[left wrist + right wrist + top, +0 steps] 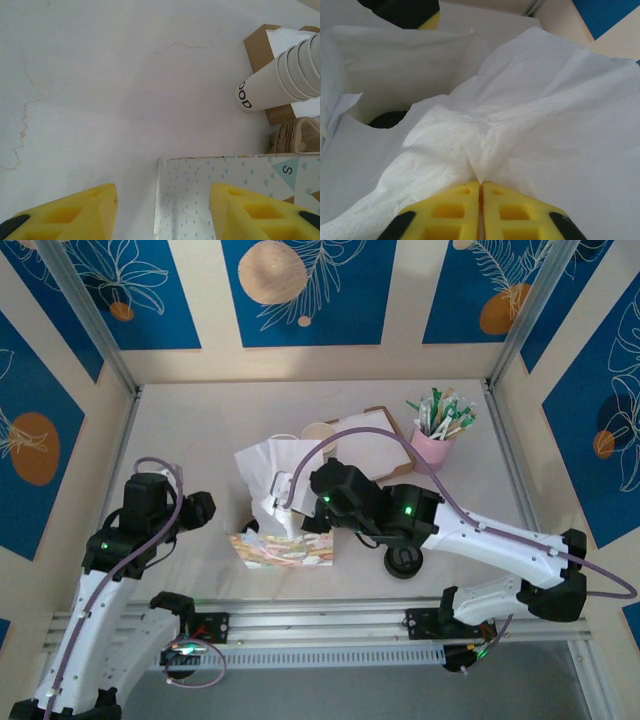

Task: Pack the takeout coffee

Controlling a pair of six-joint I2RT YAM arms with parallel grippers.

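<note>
Pinching a fold of white tissue paper (520, 110), right end effector (480, 187) has both yellow fingers (445, 210) pressed together on it, with no gap visible. In the top view the right end effector (303, 520) sits over the mouth of the gift bag (283, 550), arm reaching in from 3 o'clock. The tissue paper billows out of the bag toward 12 o'clock.

Takeout coffee (390, 119): right wrist view shows only a sliver of its black lid, down inside the bag at about 10 o'clock from the pinch, with tissue draped over most of it. Cup body is hidden, so I can't tell if it stands upright.

Left end effector (205, 510) is at 9 o'clock of the bag, near it but apart. In the left wrist view the left end effector (162, 210) has its fingers wide apart with nothing between them, over bare counter (100, 100) and the edge of the gift bag's heart-print side.

Stack of cream cups (280, 75) stands upright beside a brown cardboard tray (257, 42), roughly 1 o'clock from the bag. Pink cup (437, 448) of stirrers is at 2 o'clock, well apart, near the back right corner. Black round item (403, 562) sits under the right arm at 3 o'clock of the bag; can't tell what it is.
</note>
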